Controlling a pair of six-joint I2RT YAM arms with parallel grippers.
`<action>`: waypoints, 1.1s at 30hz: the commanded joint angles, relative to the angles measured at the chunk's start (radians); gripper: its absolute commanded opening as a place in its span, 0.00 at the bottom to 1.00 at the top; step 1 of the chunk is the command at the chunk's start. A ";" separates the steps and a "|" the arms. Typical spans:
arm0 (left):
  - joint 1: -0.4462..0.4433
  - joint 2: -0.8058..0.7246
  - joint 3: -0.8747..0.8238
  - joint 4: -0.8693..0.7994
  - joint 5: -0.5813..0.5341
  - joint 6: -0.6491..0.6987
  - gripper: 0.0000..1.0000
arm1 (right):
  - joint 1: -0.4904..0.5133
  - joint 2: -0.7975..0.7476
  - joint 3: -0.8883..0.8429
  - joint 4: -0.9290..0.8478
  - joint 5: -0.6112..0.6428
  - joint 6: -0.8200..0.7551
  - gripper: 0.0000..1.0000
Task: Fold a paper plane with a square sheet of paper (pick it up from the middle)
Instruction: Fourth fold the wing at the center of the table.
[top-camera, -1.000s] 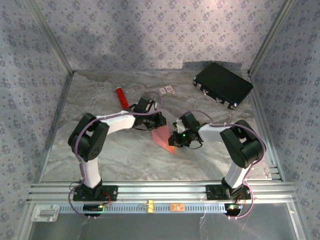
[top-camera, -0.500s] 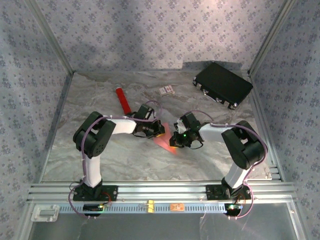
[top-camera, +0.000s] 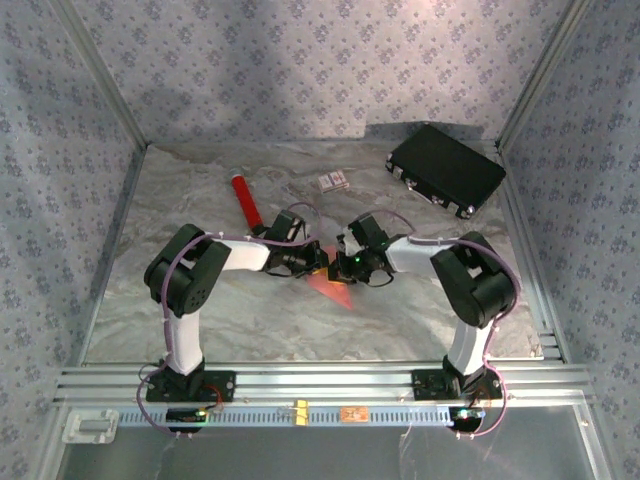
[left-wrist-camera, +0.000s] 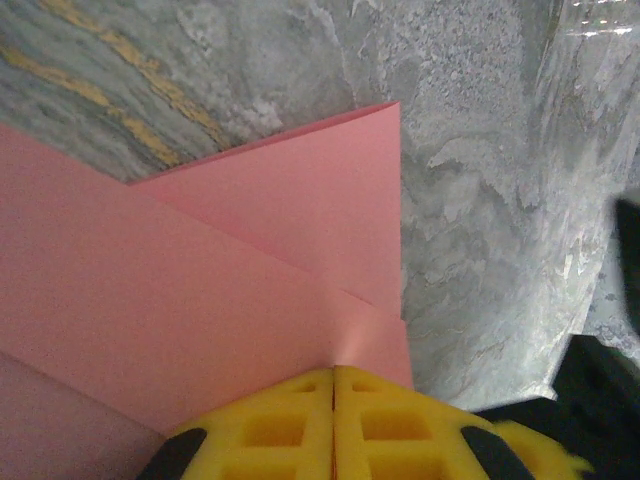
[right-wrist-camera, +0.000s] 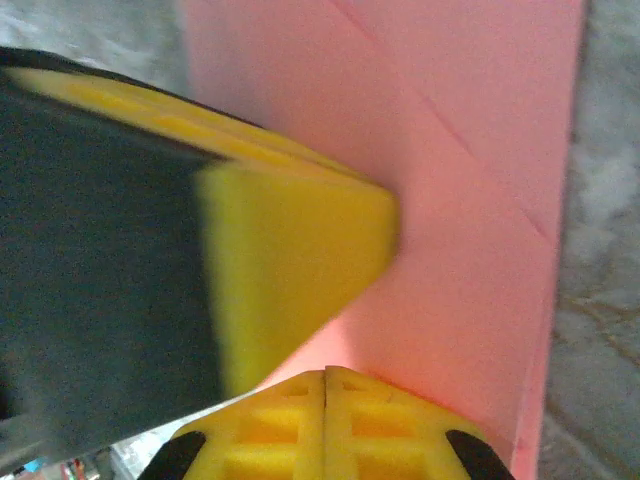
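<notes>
Left gripper (left-wrist-camera: 333, 388) and right gripper (right-wrist-camera: 325, 388) are both fully closed; I rest my tips against the part-folded sheet (left-wrist-camera: 220, 290).

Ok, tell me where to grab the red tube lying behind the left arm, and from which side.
Take the red tube at mid-length, from straight above, closing across its narrow width. It lies flat on the table, slim, slanting far-left to near-right, and its near end sits close to the left arm, so the middle probably leaves more room.
</notes>
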 joint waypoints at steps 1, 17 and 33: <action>0.008 0.019 -0.040 -0.070 -0.042 -0.001 0.07 | 0.011 0.027 -0.036 -0.013 0.023 0.018 0.00; 0.036 0.035 -0.068 -0.051 -0.043 -0.020 0.07 | 0.001 -0.104 -0.172 -0.041 -0.011 -0.019 0.00; 0.029 0.044 -0.068 -0.038 -0.039 -0.031 0.06 | 0.004 -0.189 -0.125 -0.109 -0.061 -0.062 0.00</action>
